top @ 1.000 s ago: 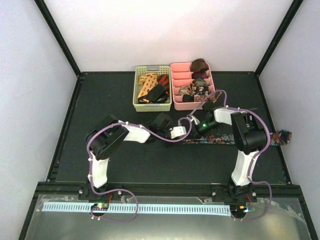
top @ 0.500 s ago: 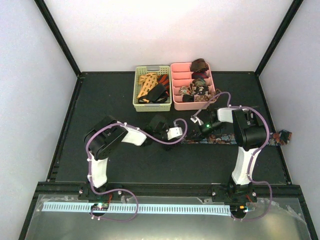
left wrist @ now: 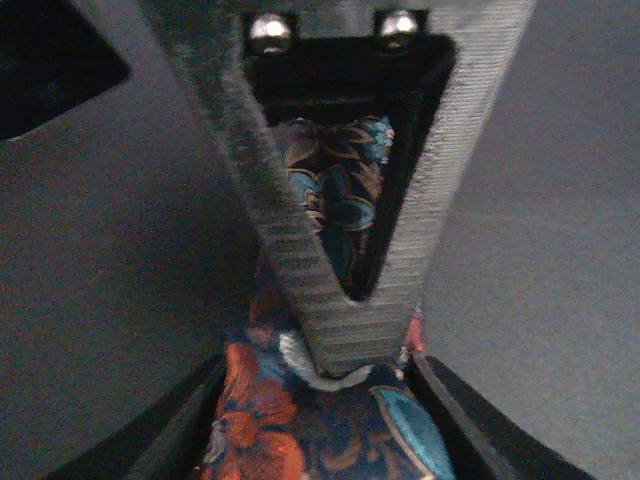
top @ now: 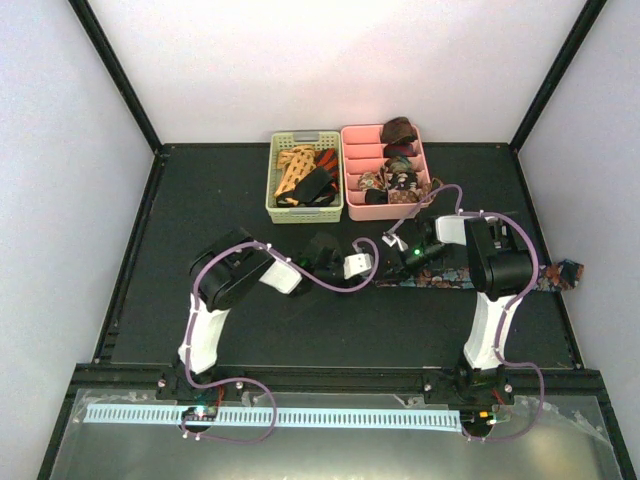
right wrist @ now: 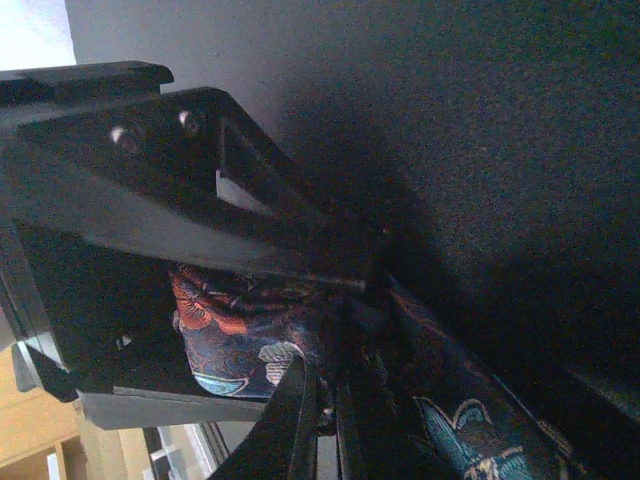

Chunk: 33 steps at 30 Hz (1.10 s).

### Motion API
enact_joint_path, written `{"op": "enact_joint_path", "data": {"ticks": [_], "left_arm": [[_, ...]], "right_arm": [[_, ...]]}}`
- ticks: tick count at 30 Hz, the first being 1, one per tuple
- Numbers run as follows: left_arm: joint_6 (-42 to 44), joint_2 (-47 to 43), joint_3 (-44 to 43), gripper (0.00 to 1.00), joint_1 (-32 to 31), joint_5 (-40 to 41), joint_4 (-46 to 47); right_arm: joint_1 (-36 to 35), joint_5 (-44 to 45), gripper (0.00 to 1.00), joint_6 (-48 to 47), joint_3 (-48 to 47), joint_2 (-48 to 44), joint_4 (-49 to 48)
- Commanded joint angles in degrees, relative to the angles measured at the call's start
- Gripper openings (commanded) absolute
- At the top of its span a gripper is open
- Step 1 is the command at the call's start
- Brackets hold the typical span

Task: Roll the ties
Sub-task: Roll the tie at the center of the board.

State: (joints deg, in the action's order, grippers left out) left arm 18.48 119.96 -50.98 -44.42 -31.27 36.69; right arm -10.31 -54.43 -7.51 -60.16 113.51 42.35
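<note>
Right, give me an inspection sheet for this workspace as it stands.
Surface: black table, no spills seen.
Job's things: floral tie laid flat, one end bunched between the tools; loose ties in green basket; coils in pink tray.
Clutter: nothing seen.
Tools: left tool straddles the bunch, grip unclear; right tool shut on the tie.
Cables: purple cables loop off both arms.
Surroundings: white walls, black frame.

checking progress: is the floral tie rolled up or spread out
Partly rolled: the floral tie is coiled at one end, the rest lies flat along the table.
</note>
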Motion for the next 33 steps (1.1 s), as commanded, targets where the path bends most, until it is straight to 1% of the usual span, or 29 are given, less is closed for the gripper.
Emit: {"op": "enact_joint_path", "data": {"ticks": [1,3,5,10,13,20,24,25,27,30,33], "left_arm": [[4.3,-1.5,-1.7,0.42,-0.7,3.4,-12.3],[5.9,-3.3,-1.3,0.36,-0.4,6.5,-18.0],[7.2,-4.8,0.3,0.32,-0.1,7.6,-20.8],[7.2,-6.5,-0.5,0.31,-0.2,8.6,-28.0],[8.3,-6.8,-1.0,0.32,-0.3,9.2,-31.1],[8.8,-5.7,-2.7,0.33,-0.3,9.9,-34.5],[8.9,-5.4,-3.4,0.34,-0.4,9.6,-35.0],[8.9,-5.3,-3.5,0.33,-0.4,9.6,-35.2],[8.8,-5.3,-3.8,0.33,-0.4,9.7,-35.2],[8.7,-5.3,-3.8,0.33,-0.3,9.7,-35.4],[8.2,-5.3,-3.7,0.35,-0.2,9.9,-35.4]], "right_arm": [[0.2,3.9,0.09,-1.4,1.2,-0.8,-0.2],[0.3,3.1,0.16,-1.7,1.3,-3.2,-1.1],[0.4,2.4,0.27,-2.5,0.4,-4.5,-0.5],[0.3,0.6,0.45,-3.2,-0.2,-7.5,0.3],[-0.7,-1.0,0.47,-1.1,0.1,-7.8,-1.0],[-5.3,-0.2,0.46,2.7,-0.7,-6.0,-4.8],[-6.2,3.1,0.42,4.1,-1.0,-4.3,-6.9],[-6.4,3.1,0.39,4.2,-1.1,-3.5,-6.8],[-6.5,2.9,0.22,4.3,-1.1,-2.5,-6.8],[-6.4,4.5,0.03,3.4,-1.3,-2.5,-5.6],[-6.0,5.4,0.02,2.1,-1.3,-2.7,-4.2]]}}
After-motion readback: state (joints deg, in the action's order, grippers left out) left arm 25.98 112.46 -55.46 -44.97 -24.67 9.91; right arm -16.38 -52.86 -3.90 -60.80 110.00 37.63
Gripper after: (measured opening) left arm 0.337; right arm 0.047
